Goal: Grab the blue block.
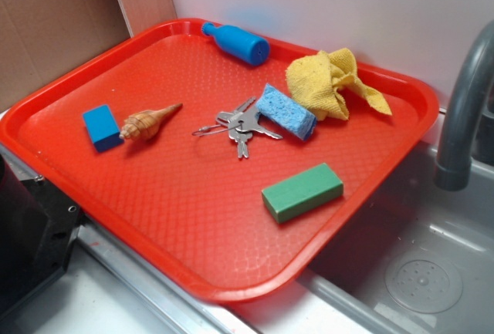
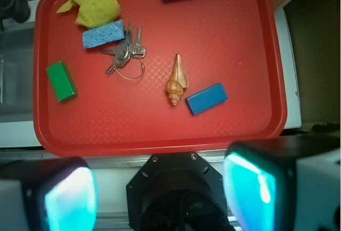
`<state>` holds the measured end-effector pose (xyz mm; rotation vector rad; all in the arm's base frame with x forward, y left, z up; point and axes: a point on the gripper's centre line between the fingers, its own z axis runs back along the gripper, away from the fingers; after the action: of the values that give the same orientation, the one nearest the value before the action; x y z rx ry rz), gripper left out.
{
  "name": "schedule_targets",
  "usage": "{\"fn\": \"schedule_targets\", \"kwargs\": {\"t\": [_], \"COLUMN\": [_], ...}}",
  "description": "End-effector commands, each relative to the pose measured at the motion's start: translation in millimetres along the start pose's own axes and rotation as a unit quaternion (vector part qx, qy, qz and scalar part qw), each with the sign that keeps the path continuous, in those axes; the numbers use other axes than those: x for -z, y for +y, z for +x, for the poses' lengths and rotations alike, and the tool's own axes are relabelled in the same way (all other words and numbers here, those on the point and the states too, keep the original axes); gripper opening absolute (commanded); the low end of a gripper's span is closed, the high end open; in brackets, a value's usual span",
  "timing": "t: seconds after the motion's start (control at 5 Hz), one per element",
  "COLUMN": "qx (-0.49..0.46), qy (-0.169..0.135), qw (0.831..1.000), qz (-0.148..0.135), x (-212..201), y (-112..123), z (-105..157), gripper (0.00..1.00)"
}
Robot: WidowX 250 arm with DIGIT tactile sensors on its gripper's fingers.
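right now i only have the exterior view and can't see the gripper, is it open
Observer: Yes. In the wrist view the gripper has its pads wide apart, with nothing between them.
Operator: is it over the block
Observer: No. It hangs outside the tray, past the rim. The blue block lies ahead on the tray, nearer the pad on the image's right.
Operator: shell looks like it touches the block from here
Observer: From above, a thin strip of tray seems to show between the shell and the block's end, so they look just apart.
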<state>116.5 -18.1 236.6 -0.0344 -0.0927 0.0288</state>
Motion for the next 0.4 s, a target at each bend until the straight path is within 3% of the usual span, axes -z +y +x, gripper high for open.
{"fn": "schedule_targets", "kwargs": {"t": [0.0,0.2], "qx": [0.000,-0.098], "qy": [0.000,0.051], "qw": [1.000,0.993], "qz": [0.000,0.027], "x": [0,52], "y": [0,40], "z": [0,31], "gripper": [1.00,1.00]}}
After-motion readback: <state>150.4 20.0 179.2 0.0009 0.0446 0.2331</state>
